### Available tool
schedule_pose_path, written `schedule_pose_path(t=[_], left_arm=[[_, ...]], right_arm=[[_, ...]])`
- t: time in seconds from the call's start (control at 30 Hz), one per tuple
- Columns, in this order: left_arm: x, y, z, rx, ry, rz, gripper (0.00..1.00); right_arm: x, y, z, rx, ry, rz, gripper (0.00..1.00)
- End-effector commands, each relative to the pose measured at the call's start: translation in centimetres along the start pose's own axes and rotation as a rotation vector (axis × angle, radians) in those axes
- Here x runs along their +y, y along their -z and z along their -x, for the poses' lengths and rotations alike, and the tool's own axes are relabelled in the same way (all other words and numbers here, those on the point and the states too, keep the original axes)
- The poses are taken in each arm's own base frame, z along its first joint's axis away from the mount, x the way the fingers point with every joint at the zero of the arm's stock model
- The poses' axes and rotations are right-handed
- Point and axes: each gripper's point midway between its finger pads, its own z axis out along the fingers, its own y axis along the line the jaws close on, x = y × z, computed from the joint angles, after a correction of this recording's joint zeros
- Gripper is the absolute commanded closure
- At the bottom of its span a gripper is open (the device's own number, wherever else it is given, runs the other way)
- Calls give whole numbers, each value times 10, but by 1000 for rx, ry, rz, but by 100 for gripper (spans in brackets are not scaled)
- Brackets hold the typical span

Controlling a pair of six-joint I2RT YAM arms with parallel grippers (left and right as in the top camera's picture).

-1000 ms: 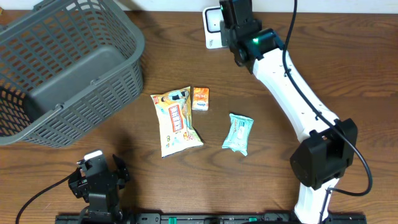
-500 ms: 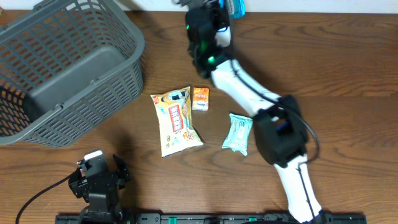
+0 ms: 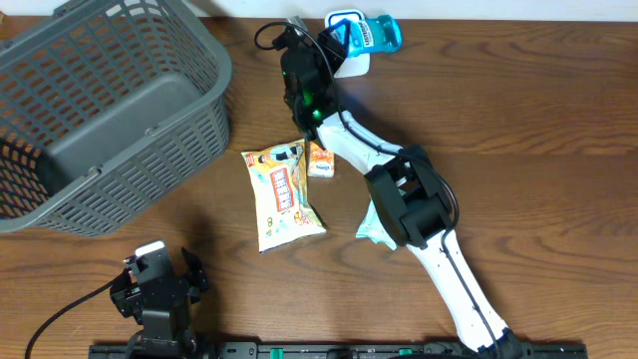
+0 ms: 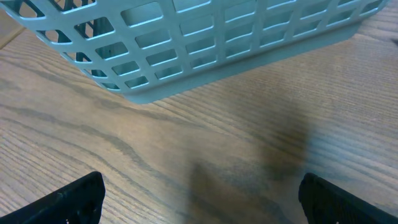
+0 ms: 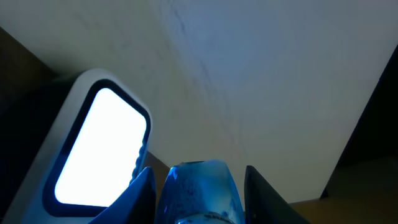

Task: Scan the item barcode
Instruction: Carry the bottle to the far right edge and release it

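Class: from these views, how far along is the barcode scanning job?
Done: the right gripper is shut on a blue bottle. In hand: the bottle is held beside the lit window of the scanner. Left: the yellow bag, orange packet and teal packet lie on the table, and the basket holds nothing.

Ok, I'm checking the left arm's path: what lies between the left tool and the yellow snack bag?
Only bare wooden table lies between the left tool and the yellow snack bag, as the overhead view shows.

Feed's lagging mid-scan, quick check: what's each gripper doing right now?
Left gripper: open, empty.
Right gripper: shut on the blue bottle.
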Motion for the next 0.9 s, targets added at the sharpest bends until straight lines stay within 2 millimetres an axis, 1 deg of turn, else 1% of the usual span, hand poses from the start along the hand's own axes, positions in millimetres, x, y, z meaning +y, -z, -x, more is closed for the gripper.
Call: schedule_pose_path(t=[0.0,0.13,0.27,0.37,0.43,0.53,0.57,0.63,0.67,0.73,0.8,0.87], left_arm=[[0,-3,-15,49,-20,3,0],[0,-3,-15,49,-20,3,0],[0,-3,-15,49,-20,3,0],[0,-3,-15,49,-20,3,0],[0,-3,-15,49,-20,3,0],[0,-3,-15,49,-20,3,0],[0,-3,-15,49,-19,3,0],[0,-3,-16,49,-19,3,0],[0,-3,-15,49,-19,3,0],[0,-3,-15,49,-20,3,0],[0,-3,-15,49,-20,3,0],[0,-3,-15,49,-20,3,0]], right_arm=[[-42,15,27,-19,-113,-49,99],[-63,21,23,35,-175,-78,99],[-94,26,15,109,-239,-71,99],[-118,34,10,126,-281,0,99],[-134,41,5,125,-313,91,99],[-161,48,-9,137,-409,230,99],[-175,48,-17,150,-446,249,99],[-204,40,-39,197,-517,233,99],[-218,34,-53,226,-543,217,99],[-238,21,-83,292,-583,182,99],[-248,4,-119,377,-604,148,99],[-250,-12,-156,464,-603,136,99]])
